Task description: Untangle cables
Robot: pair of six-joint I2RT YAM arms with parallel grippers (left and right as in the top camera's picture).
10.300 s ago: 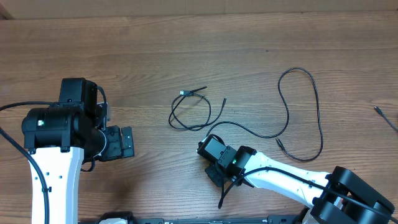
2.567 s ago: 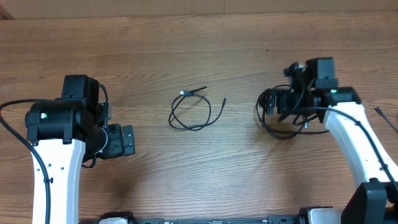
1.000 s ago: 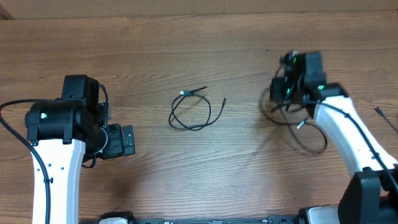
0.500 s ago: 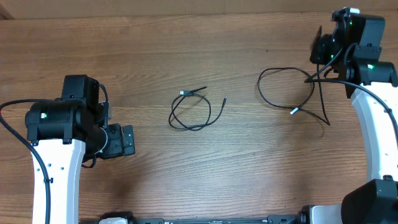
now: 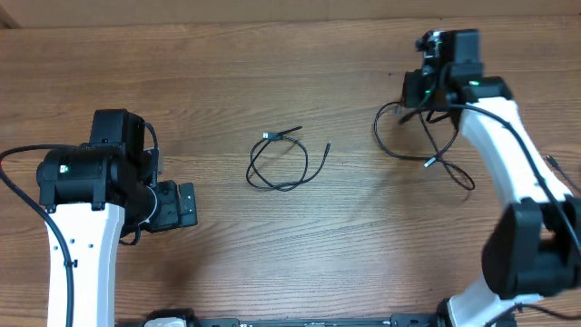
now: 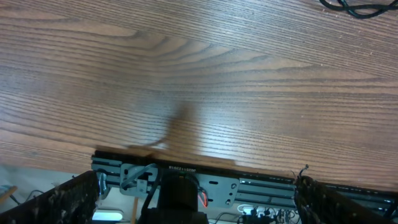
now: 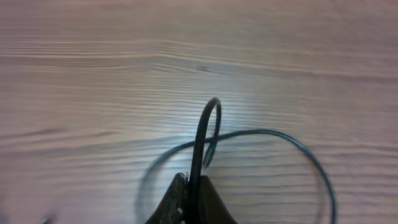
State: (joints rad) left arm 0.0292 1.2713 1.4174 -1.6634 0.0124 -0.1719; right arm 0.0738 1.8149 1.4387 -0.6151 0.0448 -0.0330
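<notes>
One thin black cable (image 5: pixel 278 167) lies coiled in a small loop at the table's middle. A second black cable (image 5: pixel 427 143) loops on the table at the right, one small plug end near its lower part. My right gripper (image 5: pixel 425 98) is shut on this cable; in the right wrist view the cord (image 7: pixel 202 140) rises from between the closed fingertips (image 7: pixel 208 199) and curls over the wood. My left gripper (image 5: pixel 186 207) rests at the left, far from both cables, its fingers wide apart with nothing between them. A bit of the middle cable shows at the top of the left wrist view (image 6: pixel 354 7).
Another thin black cord end (image 5: pixel 563 171) lies at the far right edge. The table's front edge and a metal rail (image 6: pixel 205 186) show in the left wrist view. Thick arm wires (image 5: pixel 18 195) run at the left.
My right gripper has carried the long cable away from the middle loop to the right side, swung to the far right corner, then come back left a little. The left arm has not moved.
</notes>
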